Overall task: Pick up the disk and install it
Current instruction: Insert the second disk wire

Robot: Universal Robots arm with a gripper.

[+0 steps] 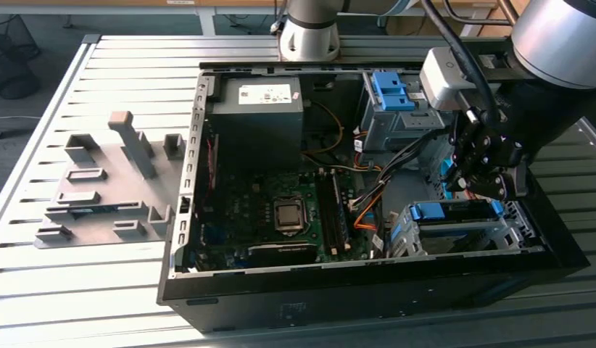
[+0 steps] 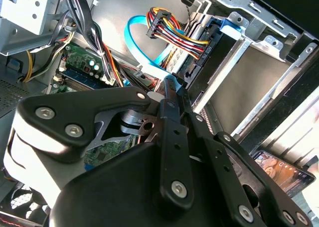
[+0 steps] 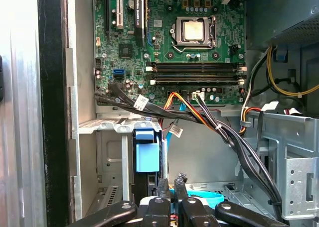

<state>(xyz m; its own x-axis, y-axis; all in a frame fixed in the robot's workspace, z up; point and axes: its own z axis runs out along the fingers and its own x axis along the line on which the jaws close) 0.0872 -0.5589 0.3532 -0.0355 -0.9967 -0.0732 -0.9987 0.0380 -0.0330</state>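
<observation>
Disk [image 1: 454, 212] seated flat in grey drive cage [image 1: 414, 243] at computer case [image 1: 375, 290] corner nearest the exterior view's right, blue carrier edge facing up. End effector [image 1: 480, 190] hanging just above it, fingertips [image 3: 163, 186] drawn nearly together, gripping light-blue cable, apart from the carrier. White label [image 1: 264, 93] on power supply [image 1: 254, 123], print too small to read. Case lying open on slatted worktop [image 1: 85, 290], beside grey fixture block [image 1: 104, 196].

You see a silver-grey arm [image 1: 567, 32] with black cables at upper right, carrying a black gripper [image 1: 482, 177] with silver screws.
</observation>
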